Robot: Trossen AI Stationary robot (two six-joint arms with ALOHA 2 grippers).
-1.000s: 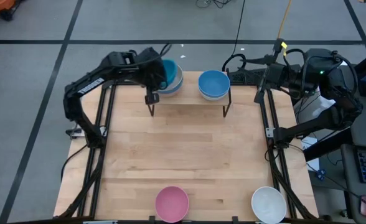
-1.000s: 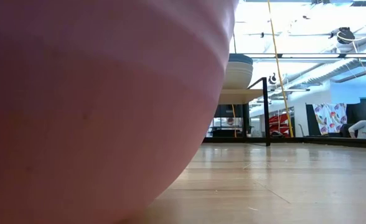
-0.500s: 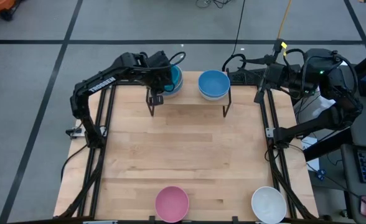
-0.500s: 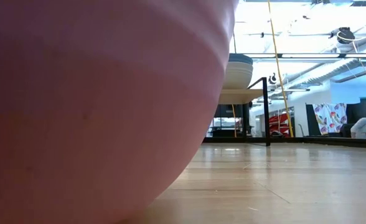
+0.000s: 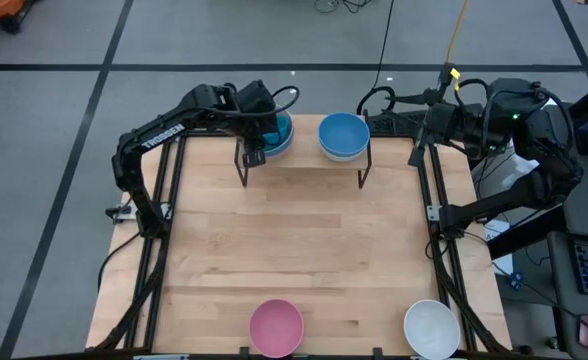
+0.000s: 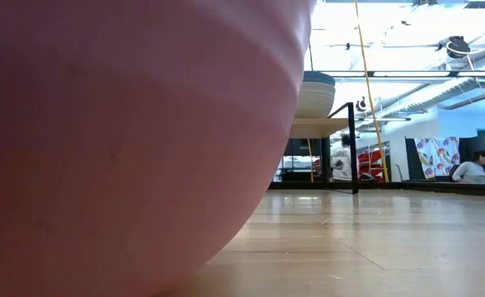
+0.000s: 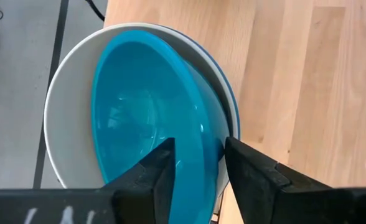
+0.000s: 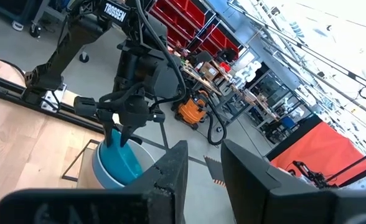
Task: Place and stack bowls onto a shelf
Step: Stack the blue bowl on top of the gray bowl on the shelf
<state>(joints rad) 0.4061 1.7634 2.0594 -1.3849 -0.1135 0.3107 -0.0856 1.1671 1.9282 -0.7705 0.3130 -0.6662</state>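
Observation:
On the shelf [image 5: 306, 152] at the table's far edge stand two stacks. In the left one a teal bowl [image 7: 145, 93] lies tilted inside a grey-white bowl [image 7: 68, 112]. My left gripper [image 7: 198, 146] stands open over this stack [image 5: 279, 130], one finger inside the teal bowl and one outside it. The right stack has a blue bowl [image 5: 343, 133] on top. My right gripper [image 8: 203, 152] waits open off the table's far right corner [image 5: 417, 152], with nothing between its fingers. My left gripper comes from above, slanting from the table's left, and its fingers straddle the teal bowl's rim [image 7: 219, 130] on the near side. A gap shows at the inner finger. Whether the outer finger [image 7: 245, 162] touches the rim, I cannot tell. The bowl rests in the grey-white bowl.
A pink bowl [image 5: 276, 327] and a white bowl [image 5: 432, 328] sit at the table's near edge. The pink one [image 6: 127, 140] fills most of the low view. The shelf's black legs [image 5: 242, 180] stand on the tabletop. Bare wood lies between shelf and near bowls.
My left gripper has gone toward the table's far right, over the shelf's left stack, and lower. The teal bowl, tipped steeply on edge a second ago, now sits lower inside the grey-white bowl, still steeply tilted.

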